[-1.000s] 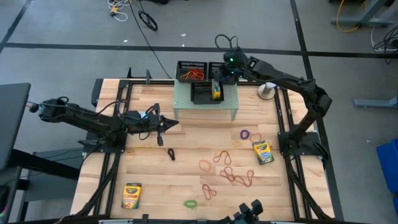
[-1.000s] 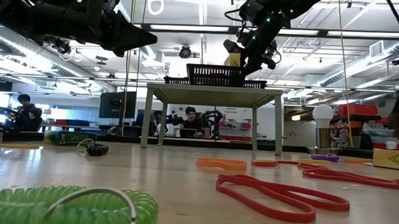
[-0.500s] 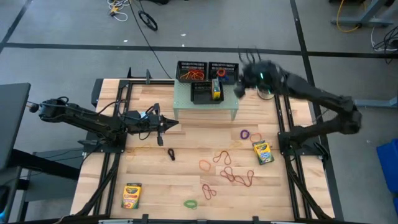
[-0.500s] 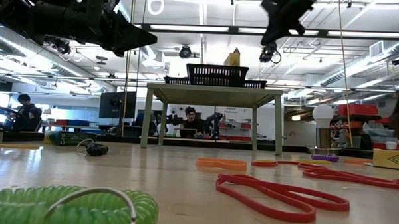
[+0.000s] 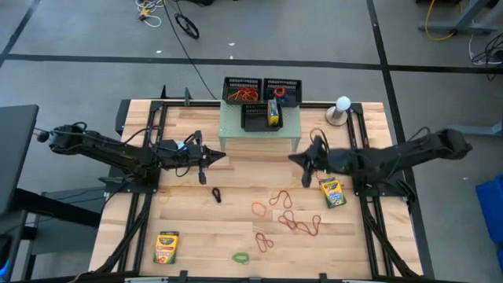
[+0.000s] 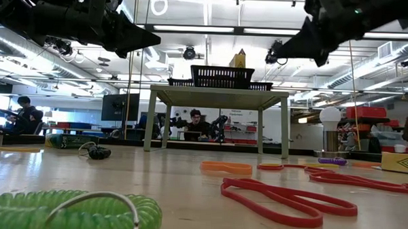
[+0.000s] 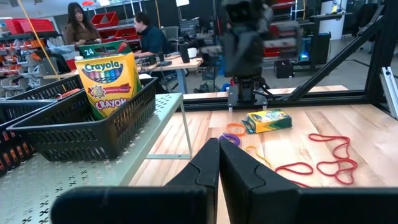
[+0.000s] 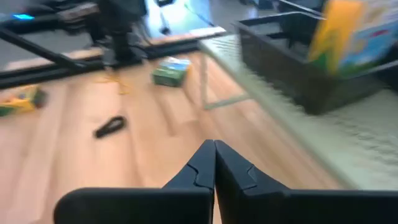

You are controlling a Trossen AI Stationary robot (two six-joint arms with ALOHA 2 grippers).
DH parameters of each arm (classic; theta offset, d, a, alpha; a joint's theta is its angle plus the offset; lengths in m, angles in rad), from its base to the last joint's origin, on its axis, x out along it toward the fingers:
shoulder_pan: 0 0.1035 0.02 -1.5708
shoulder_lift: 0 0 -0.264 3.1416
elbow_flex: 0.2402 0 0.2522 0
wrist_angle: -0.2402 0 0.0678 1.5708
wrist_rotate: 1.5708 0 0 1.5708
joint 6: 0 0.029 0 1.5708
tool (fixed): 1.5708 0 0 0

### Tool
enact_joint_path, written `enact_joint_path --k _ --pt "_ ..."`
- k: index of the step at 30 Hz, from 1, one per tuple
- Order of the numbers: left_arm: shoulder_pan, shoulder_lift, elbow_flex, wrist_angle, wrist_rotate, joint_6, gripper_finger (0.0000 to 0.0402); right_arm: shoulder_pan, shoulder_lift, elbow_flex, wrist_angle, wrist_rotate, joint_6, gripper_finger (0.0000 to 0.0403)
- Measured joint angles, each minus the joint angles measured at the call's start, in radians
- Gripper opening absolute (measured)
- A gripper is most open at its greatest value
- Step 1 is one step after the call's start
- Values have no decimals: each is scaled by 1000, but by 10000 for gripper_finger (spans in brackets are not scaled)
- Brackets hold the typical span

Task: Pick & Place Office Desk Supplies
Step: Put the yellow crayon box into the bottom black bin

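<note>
— Where are the two tools?

— The right tool (image 5: 294, 159) hangs above the counter (image 5: 189, 228), just in front of the pale green riser (image 5: 259, 134), fingers pressed together with nothing between them. The left tool (image 5: 218, 156) hovers over the counter's left half, near the riser's left front corner, also pinched closed and empty.

— And the crayon boxes?

— One crayon box (image 5: 273, 112) stands upright in a black mesh tray (image 5: 253, 119) on top of the riser. A second box (image 5: 332, 191) lies flat on the counter's right side, just beside the right tool's arm. A third box (image 5: 166, 246) lies near the front left corner.

— The rubber bands?

— A heap of orange and red ones (image 5: 243, 95) sits in the back left tray (image 5: 240, 89). On the counter, a purple band (image 5: 309, 169) lies near the right tool, red loops (image 5: 299, 224) are scattered right of centre, an orange band (image 5: 258, 208) lies beside them, a green one (image 5: 240, 257) is near the front edge, and a black one (image 5: 215, 195) lies below the left tool.
</note>
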Motion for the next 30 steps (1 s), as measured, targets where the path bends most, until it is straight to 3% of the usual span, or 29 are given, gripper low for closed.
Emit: enact_joint_path --k 4,8,20,23,28,30 --pt "0 0 0 17 0 0 16 90 28 -75 154 50 -3 6" --pt "0 0 1 43 0 0 16 144 45 -90 188 97 -24 8" --pt "0 -2 20 87 37 -186 15 156 44 -90 217 104 -71 8" --pt "-27 -57 113 -258 6 -201 8 156 44 -90 211 102 -68 9" --pt "-145 -106 367 -1003 -251 -332 7 156 44 -90 208 100 -67 9" --pt "-188 -99 448 -1224 -295 -442 10 156 44 -90 208 100 -67 9"
